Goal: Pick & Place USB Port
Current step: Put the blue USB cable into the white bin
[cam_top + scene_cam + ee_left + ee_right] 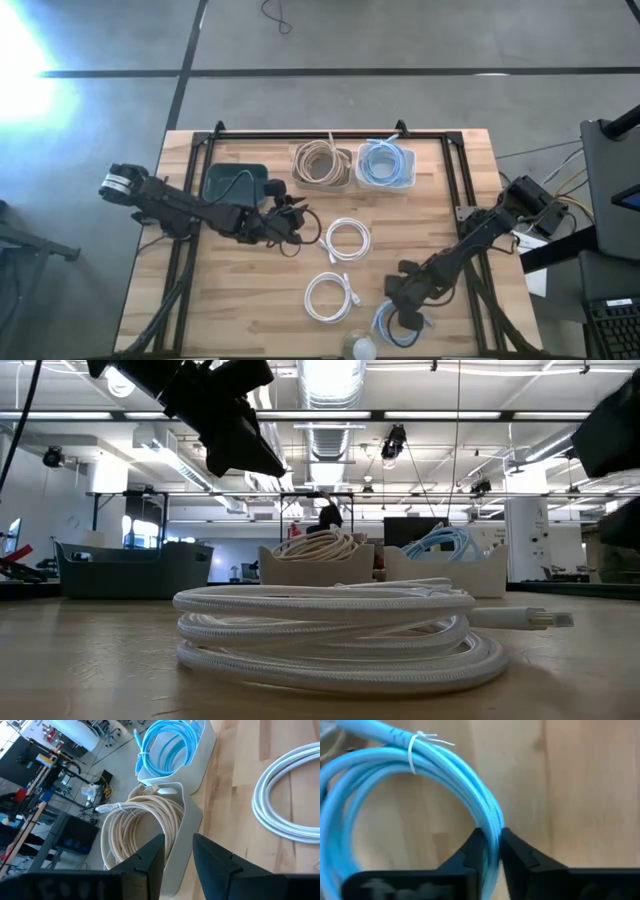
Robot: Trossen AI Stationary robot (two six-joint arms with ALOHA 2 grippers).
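Right tool (490, 851) clenched on blue cable coil (445, 785) lying on the surface (240, 300). Left tool (178, 855) released, above table near beige cable tray (192, 825).

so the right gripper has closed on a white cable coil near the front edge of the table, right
Not quite. The right gripper has closed on a blue cable coil, not a white one; the right wrist view shows it. It is near the table's front edge.
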